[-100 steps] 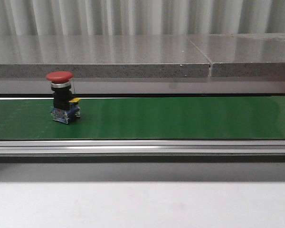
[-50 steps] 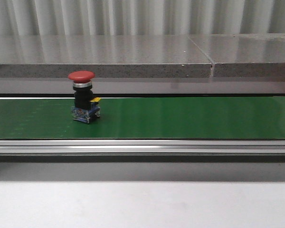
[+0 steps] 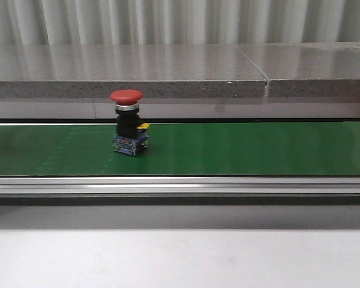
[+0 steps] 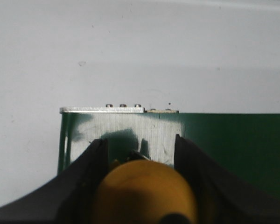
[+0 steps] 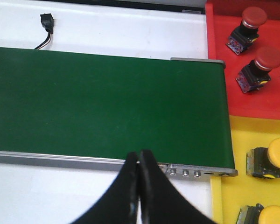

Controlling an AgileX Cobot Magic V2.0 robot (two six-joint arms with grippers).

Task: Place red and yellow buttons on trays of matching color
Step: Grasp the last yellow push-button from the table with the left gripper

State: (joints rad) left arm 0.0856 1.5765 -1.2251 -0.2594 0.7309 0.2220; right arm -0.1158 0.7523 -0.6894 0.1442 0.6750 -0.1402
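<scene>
Left claw (image 4: 141,186) grips a yellow button (image 4: 147,193); right claw (image 5: 139,186) pinched shut, empty. Red tray (image 5: 219,65) at 1 o'clock has at least three, yellow tray (image 5: 238,154) two. Red button (image 3: 128,123) on belt (image 3: 240,150) not yet sorted.

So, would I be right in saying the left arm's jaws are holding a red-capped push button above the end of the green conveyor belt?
Not quite: the cap is yellow, not red. The left wrist view shows the left gripper with its jaws either side of a yellow-capped push button, above the end of the green conveyor belt. The red-capped push button stands on the belt in the front view.
</scene>
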